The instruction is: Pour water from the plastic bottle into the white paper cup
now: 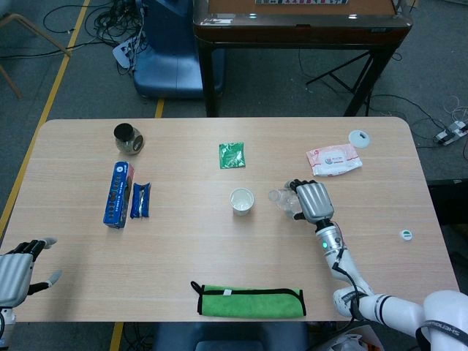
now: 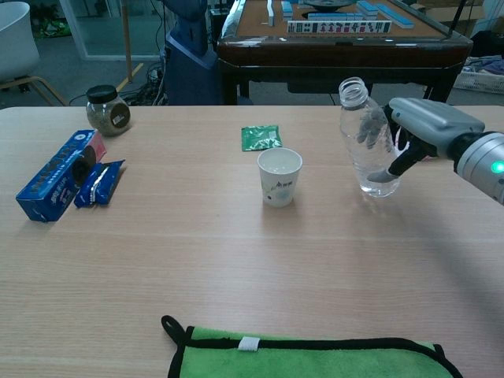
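The white paper cup (image 1: 242,201) (image 2: 279,176) stands upright near the table's middle. To its right, my right hand (image 1: 315,202) (image 2: 421,131) grips the clear plastic bottle (image 2: 365,141) (image 1: 284,200), which has no cap and now stands almost upright with a little water at its bottom, close to or on the table. The bottle's mouth is away from the cup. My left hand (image 1: 16,270) hovers at the table's near left corner, fingers apart and holding nothing.
A green cloth (image 1: 250,301) (image 2: 311,358) lies at the near edge. Blue boxes (image 1: 117,194) (image 2: 57,175) and a jar (image 1: 127,138) (image 2: 107,109) sit at the left, a green packet (image 1: 232,155) (image 2: 261,138) behind the cup, a wipes pack (image 1: 333,159), a white lid (image 1: 359,136) and a small cap (image 1: 406,235) at right.
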Available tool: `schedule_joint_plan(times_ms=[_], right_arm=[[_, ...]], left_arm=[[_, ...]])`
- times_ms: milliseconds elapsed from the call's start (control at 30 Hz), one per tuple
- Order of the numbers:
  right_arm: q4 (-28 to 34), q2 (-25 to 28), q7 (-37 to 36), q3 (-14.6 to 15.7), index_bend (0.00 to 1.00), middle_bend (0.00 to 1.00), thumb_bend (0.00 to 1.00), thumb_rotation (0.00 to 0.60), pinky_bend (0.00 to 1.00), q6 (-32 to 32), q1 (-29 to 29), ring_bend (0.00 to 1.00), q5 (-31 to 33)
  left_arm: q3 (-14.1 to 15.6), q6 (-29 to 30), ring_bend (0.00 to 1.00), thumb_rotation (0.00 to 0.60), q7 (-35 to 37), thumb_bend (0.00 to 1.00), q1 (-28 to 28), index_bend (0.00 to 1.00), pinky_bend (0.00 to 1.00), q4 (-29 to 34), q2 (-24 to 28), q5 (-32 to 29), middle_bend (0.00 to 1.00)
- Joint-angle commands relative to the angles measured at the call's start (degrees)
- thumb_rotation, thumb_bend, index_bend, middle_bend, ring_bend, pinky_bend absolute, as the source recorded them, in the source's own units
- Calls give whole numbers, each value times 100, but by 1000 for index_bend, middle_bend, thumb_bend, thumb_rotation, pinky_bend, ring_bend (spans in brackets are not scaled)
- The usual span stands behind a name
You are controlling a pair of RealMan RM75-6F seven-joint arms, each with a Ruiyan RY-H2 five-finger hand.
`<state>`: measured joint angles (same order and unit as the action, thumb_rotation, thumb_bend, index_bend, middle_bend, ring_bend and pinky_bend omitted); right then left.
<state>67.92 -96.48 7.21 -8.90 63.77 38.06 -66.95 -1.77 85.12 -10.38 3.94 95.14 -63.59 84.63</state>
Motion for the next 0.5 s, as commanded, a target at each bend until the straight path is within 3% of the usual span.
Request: schedule_joint_plan(times_ms=[33, 500], right_arm=[[-219, -33, -742, 64, 617, 626, 302, 600, 461, 37, -230, 512, -379], [-755, -90, -2731, 141, 617, 621, 301, 600, 462, -126, -590, 511, -830]], left_arm=[[3, -12, 378, 600, -3, 165, 3, 315, 590, -6, -5, -7, 391], [17, -55, 378, 600, -50, 165, 21, 315, 590, -36, -41, -24, 391]])
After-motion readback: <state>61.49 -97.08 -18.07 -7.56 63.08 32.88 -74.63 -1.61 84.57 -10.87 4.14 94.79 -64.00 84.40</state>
